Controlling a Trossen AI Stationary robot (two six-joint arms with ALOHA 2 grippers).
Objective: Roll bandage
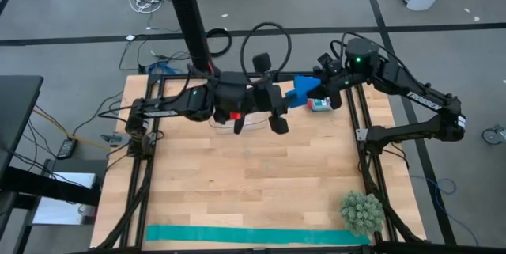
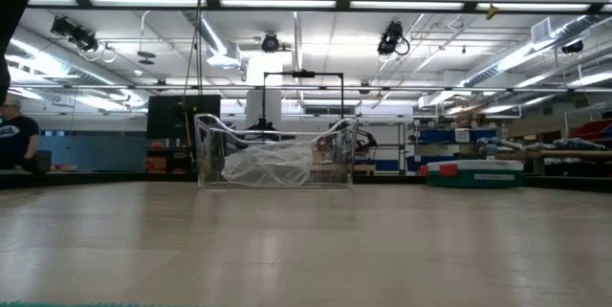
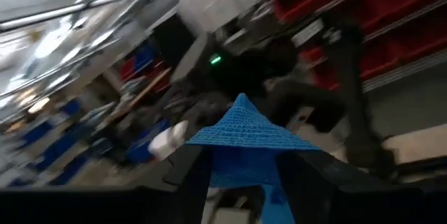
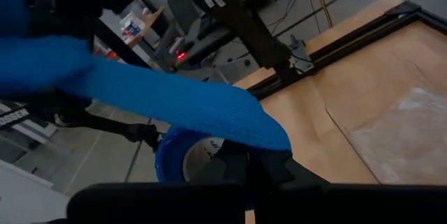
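The royal-blue elastic fabric bandage (image 1: 301, 91) is hanging in the air over the far right part of the light wooden table (image 1: 253, 175), stretched between the two grippers; the right gripper (image 1: 326, 82) is clamping one end of it with its fingers pressed together, while the left gripper (image 1: 278, 100) is standing with its fingers apart on either side of the blue fabric, which is peaking up between them in its wrist view; the step in hand looks like a re-grip partway through the rolling, and the next move is probably calling for the left fingers to close again on a fresh stretch of fabric while the right is keeping the tension; a clear plastic box (image 2: 275, 154) is sitting toward the far side of the table, with crumpled transparent plastic film (image 2: 268, 164) lying inside it; a teal-green strip (image 1: 257, 236) is lying flat along the near edge, well apart, beside a spiky green ball (image 1: 362, 213).
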